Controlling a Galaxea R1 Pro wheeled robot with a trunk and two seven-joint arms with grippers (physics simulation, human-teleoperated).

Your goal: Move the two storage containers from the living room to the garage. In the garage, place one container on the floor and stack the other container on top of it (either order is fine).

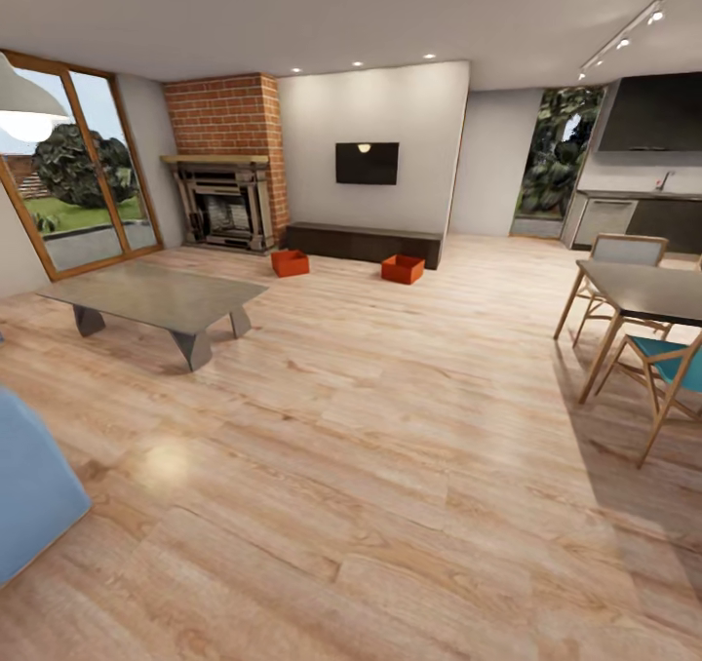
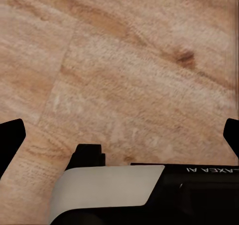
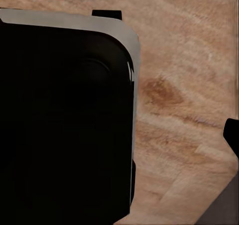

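The two storage containers are alike orange-red open-top bins on the light wood floor at the far side of the living room. One container (image 1: 290, 263) sits in front of the brick fireplace (image 1: 226, 169). The other container (image 1: 403, 269) sits against the long dark cabinet (image 1: 361, 243) under the wall TV (image 1: 367, 163). Both are far from me. In the left wrist view my left gripper (image 2: 119, 135) is open over bare planks, with dark fingertips (image 2: 11, 135) at both frame edges. In the right wrist view one fingertip (image 3: 232, 134) sits at the frame edge beside a black robot part (image 3: 64, 120); nothing is held.
A low grey coffee table (image 1: 161, 300) stands at the left. A blue seat (image 1: 29, 486) is at the near left. A dining table (image 1: 643, 291) with wooden chairs (image 1: 673, 373) stands at the right. A wide stretch of wood floor (image 1: 370, 417) leads to the containers.
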